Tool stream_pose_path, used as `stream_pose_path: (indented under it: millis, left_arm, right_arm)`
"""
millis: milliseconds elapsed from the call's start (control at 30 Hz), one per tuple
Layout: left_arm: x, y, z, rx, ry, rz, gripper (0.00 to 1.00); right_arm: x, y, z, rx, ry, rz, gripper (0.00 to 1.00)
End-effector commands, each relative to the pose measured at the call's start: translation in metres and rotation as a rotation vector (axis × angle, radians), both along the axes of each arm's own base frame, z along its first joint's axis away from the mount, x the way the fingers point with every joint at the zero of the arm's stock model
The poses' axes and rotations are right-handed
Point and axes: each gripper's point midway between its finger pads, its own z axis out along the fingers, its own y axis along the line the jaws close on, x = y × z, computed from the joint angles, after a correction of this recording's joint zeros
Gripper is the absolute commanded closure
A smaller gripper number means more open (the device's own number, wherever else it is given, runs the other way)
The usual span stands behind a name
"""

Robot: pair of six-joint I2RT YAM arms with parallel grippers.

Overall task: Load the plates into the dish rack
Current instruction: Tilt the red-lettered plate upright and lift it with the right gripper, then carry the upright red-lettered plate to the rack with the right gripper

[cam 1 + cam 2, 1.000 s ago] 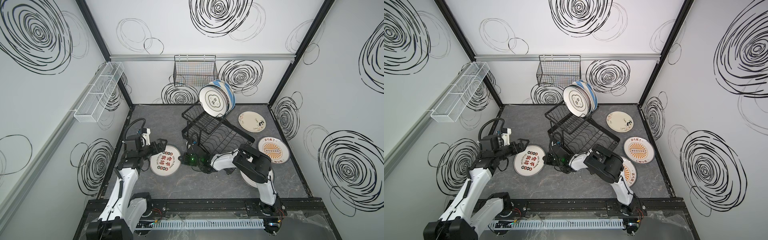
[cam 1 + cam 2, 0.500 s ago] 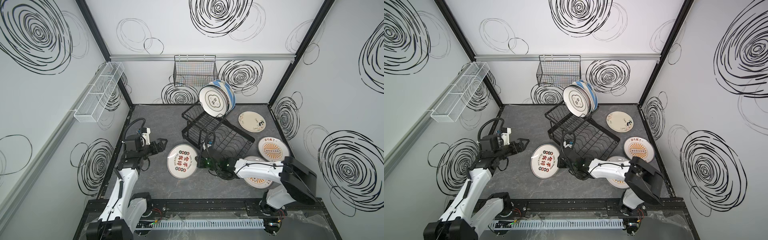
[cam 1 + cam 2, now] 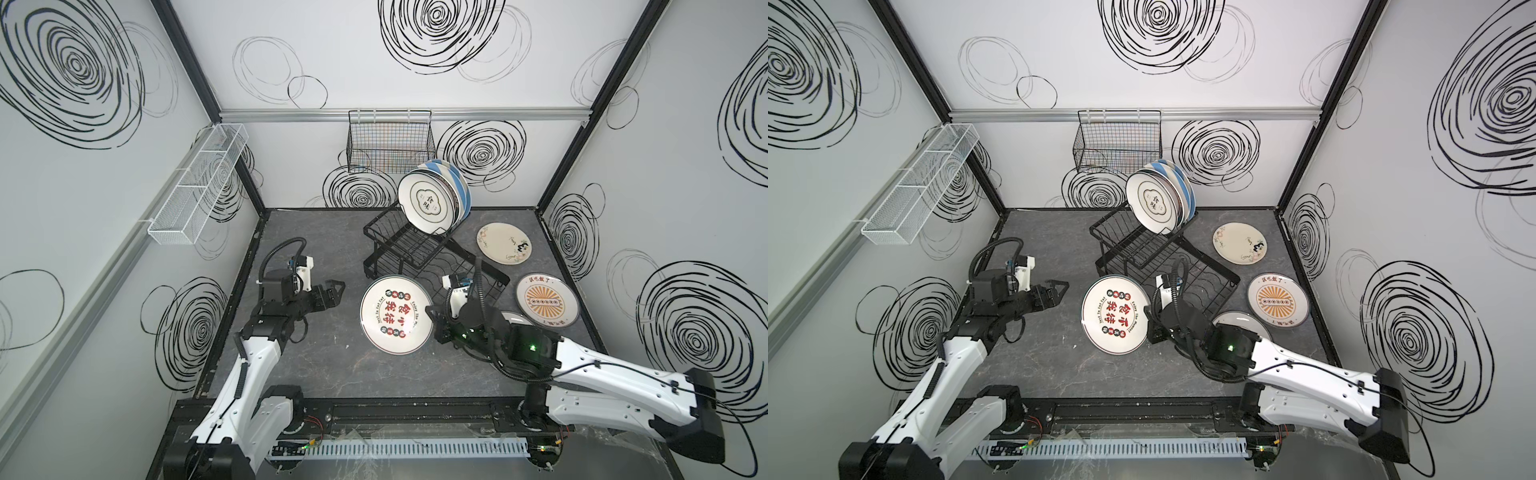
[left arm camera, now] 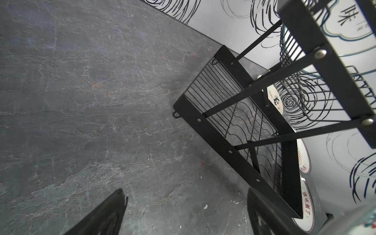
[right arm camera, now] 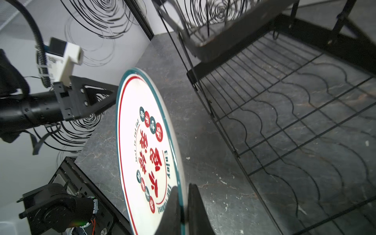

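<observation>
My right claw (image 3: 431, 319) pinches the red-lettered plate (image 3: 395, 314) by its rim beside the dish rack (image 3: 409, 249); my left claw (image 3: 336, 294) gapes wide.

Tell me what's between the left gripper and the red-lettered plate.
Nothing: only bare grey tabletop separates the left gripper from the red-lettered plate, as both top views show.

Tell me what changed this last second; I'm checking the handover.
The right gripper, shut on the red-character plate, carried it rightward from beside the left gripper to the front of the dish rack, its arm swinging out right. The left gripper stayed open in place; the dish rack and other plates did not move.
</observation>
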Motion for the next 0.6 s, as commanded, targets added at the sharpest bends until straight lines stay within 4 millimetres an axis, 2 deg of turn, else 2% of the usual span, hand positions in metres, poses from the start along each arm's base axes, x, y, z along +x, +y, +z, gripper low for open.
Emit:
stream_pose_path:
  millis: [0, 200, 333, 467, 567]
  left_arm:
    - [0.001, 0.002, 0.001, 0.031, -0.024, 0.006, 0.04]
    - [0.001, 0.000, -0.001, 0.028, -0.015, -0.006, 0.04]
    - [-0.002, -0.011, 0.002, 0.034, -0.033, -0.043, 0.04]
    - [-0.006, -0.020, 0.000, 0.044, -0.028, -0.071, 0.04]
    - [-0.008, -0.024, -0.001, 0.051, -0.024, -0.084, 0.04]
  right_arm:
    - [0.002, -0.010, 0.062, 0.047, -0.119, -0.001, 1.00]
    - [0.013, -0.026, 0.135, 0.036, -0.256, -0.060, 1.00]
    - [0.024, -0.040, 0.188, 0.058, -0.354, -0.122, 1.00]
    - [0.041, -0.054, 0.222, 0.023, -0.435, -0.206, 1.00]
    - [0.056, -0.060, 0.236, -0.085, -0.484, -0.273, 1.00]
